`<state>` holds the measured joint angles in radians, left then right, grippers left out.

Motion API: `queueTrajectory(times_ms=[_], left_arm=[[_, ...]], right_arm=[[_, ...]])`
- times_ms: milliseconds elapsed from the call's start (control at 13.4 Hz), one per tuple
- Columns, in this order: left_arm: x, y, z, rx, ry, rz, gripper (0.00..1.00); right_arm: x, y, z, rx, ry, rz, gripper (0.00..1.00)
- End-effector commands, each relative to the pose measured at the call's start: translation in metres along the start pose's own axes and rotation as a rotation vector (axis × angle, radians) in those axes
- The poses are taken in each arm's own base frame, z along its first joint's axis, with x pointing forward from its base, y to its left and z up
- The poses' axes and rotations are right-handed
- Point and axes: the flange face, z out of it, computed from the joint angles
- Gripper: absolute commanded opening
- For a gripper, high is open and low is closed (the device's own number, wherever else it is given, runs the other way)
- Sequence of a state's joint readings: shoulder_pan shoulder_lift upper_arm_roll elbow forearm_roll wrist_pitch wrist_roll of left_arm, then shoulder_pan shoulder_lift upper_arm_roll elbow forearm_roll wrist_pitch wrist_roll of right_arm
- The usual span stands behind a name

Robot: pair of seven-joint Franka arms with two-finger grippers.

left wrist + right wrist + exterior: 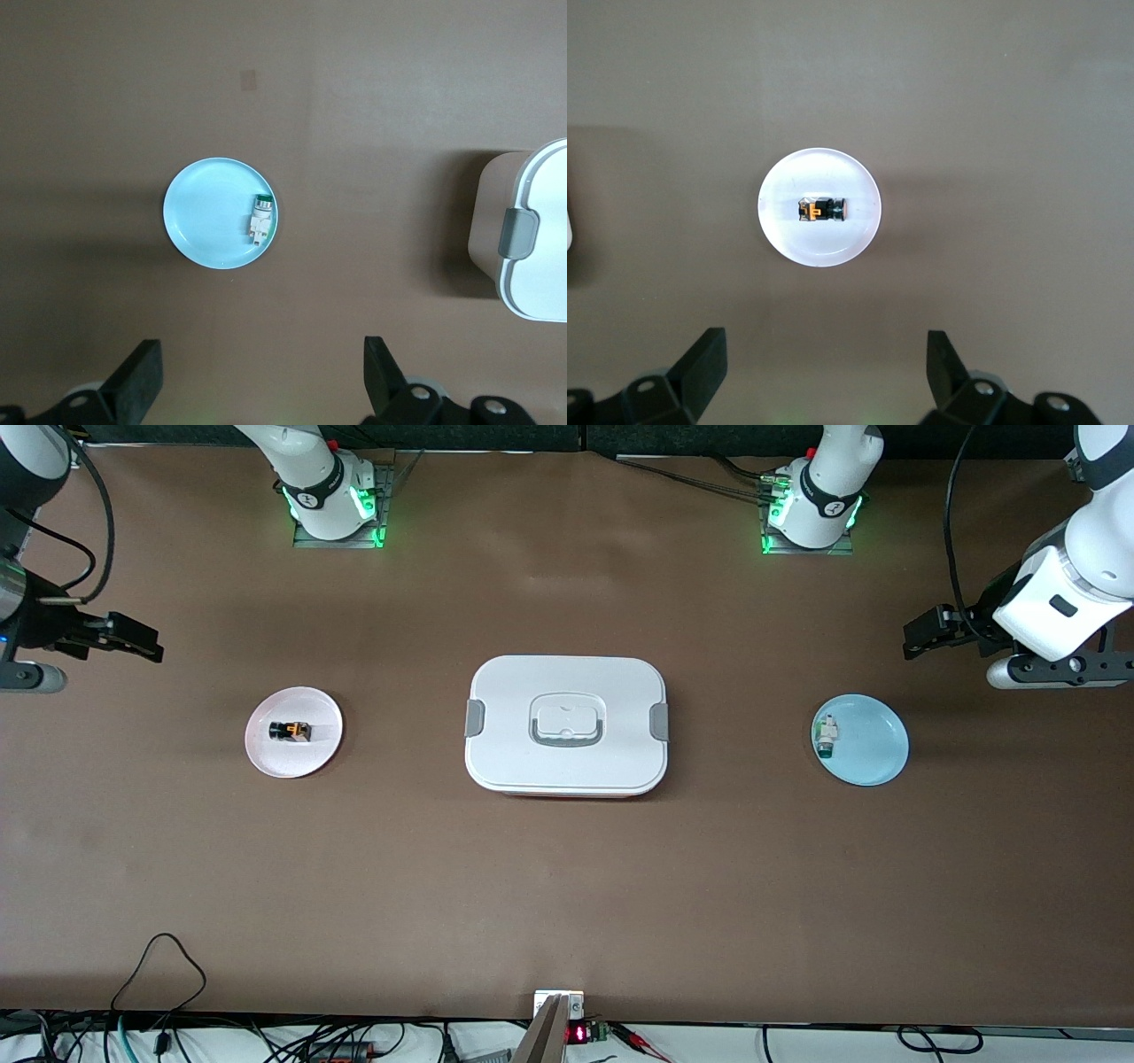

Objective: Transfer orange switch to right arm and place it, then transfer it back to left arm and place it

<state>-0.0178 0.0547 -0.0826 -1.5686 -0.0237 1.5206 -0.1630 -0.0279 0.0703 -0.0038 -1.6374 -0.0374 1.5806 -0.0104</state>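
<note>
Brown table point(567, 886) carries everything, and the largest thing on it is the white box point(567, 726) with its lid on, grey clips at both ends and a grey-edged handle recess in the middle; it sits at the centre, between the two plates and well apart from each

White arms come next: the right arm point(27, 478) reaches out at its own end of the table, and its gripper point(133, 638) hangs above bare table near the pink plate point(294, 732), not touching it. Its fingers point(700, 367) are spread wide apart and hold nothing; in the right wrist view the pink plate lies out ahead of the fingers, roughly centred on the gap between them. The left arm point(1081, 576) does the same at its end, with its gripper point(921, 636) above bare table near the blue plate point(861, 740). Those fingers point(137, 376) are also released and empty, the blue plate lying ahead of them, closer to one finger than the other

Smallest are the parts. The orange switch point(291, 732) lies on its side in the middle of the pink plate, ahead of the right fingers and clear of them. A white-and-green component point(826, 737) rests inside the blue plate against the rim that faces the box
</note>
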Motion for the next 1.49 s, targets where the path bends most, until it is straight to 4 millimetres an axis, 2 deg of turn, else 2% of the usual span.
queueTrajectory(times_ms=[0, 522, 671, 745, 1118, 1342, 1416], left_arm=[[-0.003, -0.003, -0.004, -0.018, 0.004, 0.019, 1.0], [-0.003, -0.003, -0.004, -0.018, 0.004, 0.021, 1.0], [-0.003, -0.003, -0.004, -0.018, 0.004, 0.021, 1.0], [-0.003, -0.003, -0.004, -0.018, 0.004, 0.021, 1.0], [-0.003, -0.003, -0.004, -0.018, 0.004, 0.021, 1.0], [-0.003, -0.003, -0.004, -0.018, 0.002, 0.021, 1.0], [-0.003, -0.003, -0.004, -0.018, 0.002, 0.021, 1.0]], right_arm=[[0.011, 0.0, 0.017, 0.018, -0.041, 0.009, 1.0], [0.023, 0.001, 0.038, 0.02, -0.065, -0.003, 1.0], [0.027, -0.009, 0.039, 0.014, -0.052, -0.005, 1.0], [0.028, -0.023, 0.041, 0.003, -0.056, -0.022, 1.0], [0.051, -0.025, 0.08, -0.004, -0.077, -0.005, 1.0], [0.056, -0.025, 0.115, -0.006, -0.071, -0.007, 1.0], [0.055, -0.016, 0.131, -0.005, -0.073, 0.005, 1.0]])
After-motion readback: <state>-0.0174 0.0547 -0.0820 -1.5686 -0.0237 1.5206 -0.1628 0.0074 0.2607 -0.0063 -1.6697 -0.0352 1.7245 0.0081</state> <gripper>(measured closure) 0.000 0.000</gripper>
